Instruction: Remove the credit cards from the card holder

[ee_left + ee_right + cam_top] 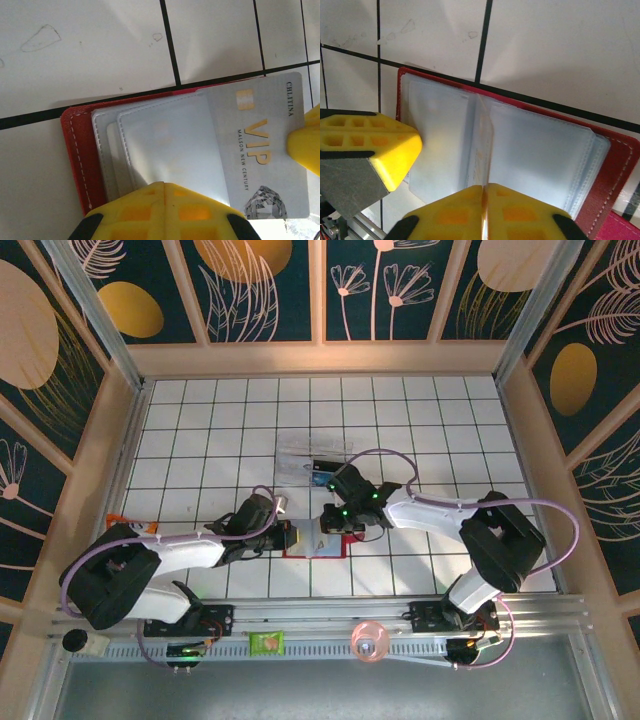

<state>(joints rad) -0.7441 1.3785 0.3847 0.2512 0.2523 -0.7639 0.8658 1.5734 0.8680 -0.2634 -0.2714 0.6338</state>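
The red holder [313,548] lies open on the desk [200,420] between both arms. The left gripper [164,192] is clenched at the sleeves' edge; what it pinches is hidden. A VIP card [255,150] sticks half out, with a cut-off yellow finger [306,142] on its edge. The right gripper [484,192] is nearly shut at the VIP card's edge.

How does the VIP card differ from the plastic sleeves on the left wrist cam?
The VIP card is opaque silver-grey with gold lettering; the plastic sleeves are pale grey-blue and unprinted.
The VIP card juts out beyond the sleeves' edge; the plastic sleeves lie stacked within the red card holder.
Shared: both are flat rectangles with rounded corners.
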